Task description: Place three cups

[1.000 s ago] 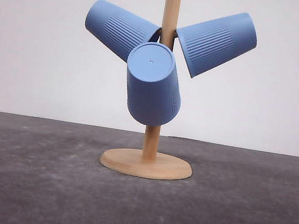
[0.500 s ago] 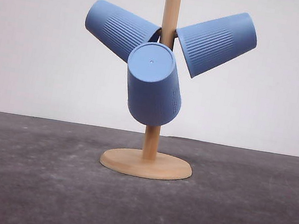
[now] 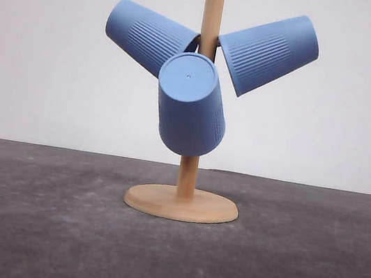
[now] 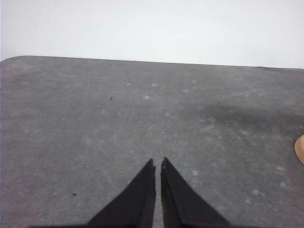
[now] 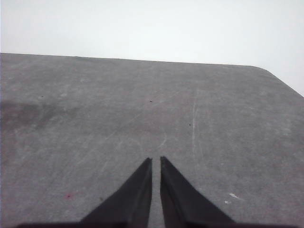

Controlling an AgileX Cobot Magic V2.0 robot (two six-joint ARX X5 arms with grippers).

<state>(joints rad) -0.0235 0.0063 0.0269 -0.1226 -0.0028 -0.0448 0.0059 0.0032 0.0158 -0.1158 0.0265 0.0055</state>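
On the left, the left claw [image 4: 157, 164] hovered over bare grey counter [image 4: 95, 118], its tips pressed nearly together and holding nothing; a sliver of the wooden base [image 4: 300, 149] showed at the edge of that view. In the front view, all three cups hung mouth-inward on the wooden stand [image 3: 182, 202]: the left cup [image 3: 149, 36] angled up and outward, the middle cup [image 3: 189, 104] tilted toward the camera with its flat base showing, the right cup [image 3: 268, 53] mirroring the left. They looked light, rigid and ribbed, so a grip across the ribbed wall near the base should hold. The right claw [image 5: 156, 164] was likewise nearly closed and empty over the counter, away from the cups.
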